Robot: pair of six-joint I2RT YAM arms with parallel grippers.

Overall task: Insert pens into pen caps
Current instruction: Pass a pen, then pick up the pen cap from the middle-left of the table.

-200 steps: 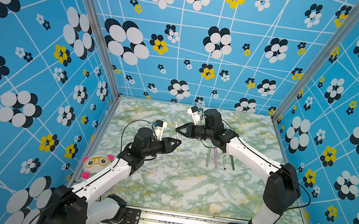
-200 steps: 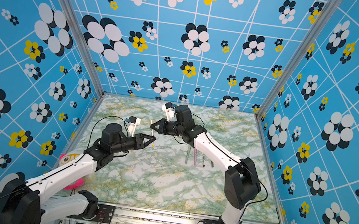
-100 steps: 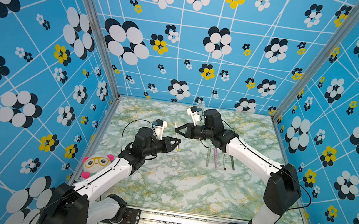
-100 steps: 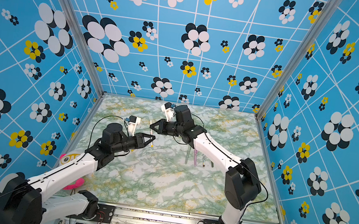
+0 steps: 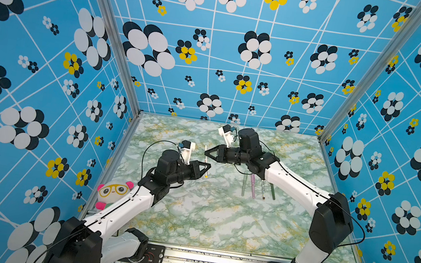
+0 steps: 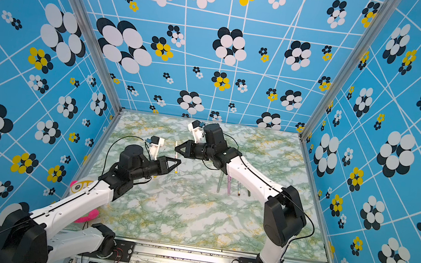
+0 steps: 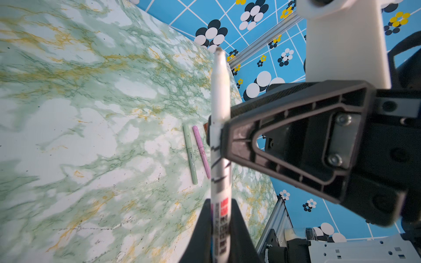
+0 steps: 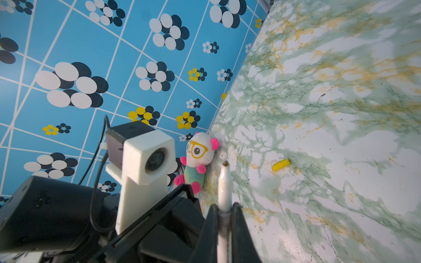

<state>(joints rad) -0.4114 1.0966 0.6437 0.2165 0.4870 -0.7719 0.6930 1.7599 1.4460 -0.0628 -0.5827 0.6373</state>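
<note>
Two grippers clamp one white pen (image 5: 205,161) in the air between them. My left gripper (image 5: 207,167) is closed on the barrel near its yellow end, and my right gripper (image 5: 206,152), just beside it, has its jaws narrow on the barrel nearer the bare tip. I read this as a handover before capping: one gripper should next let go, fetch the yellow cap (image 8: 280,165) lying on the table (image 8: 341,205) well beyond the right gripper's fingertips, and line it up with the tip.
</note>
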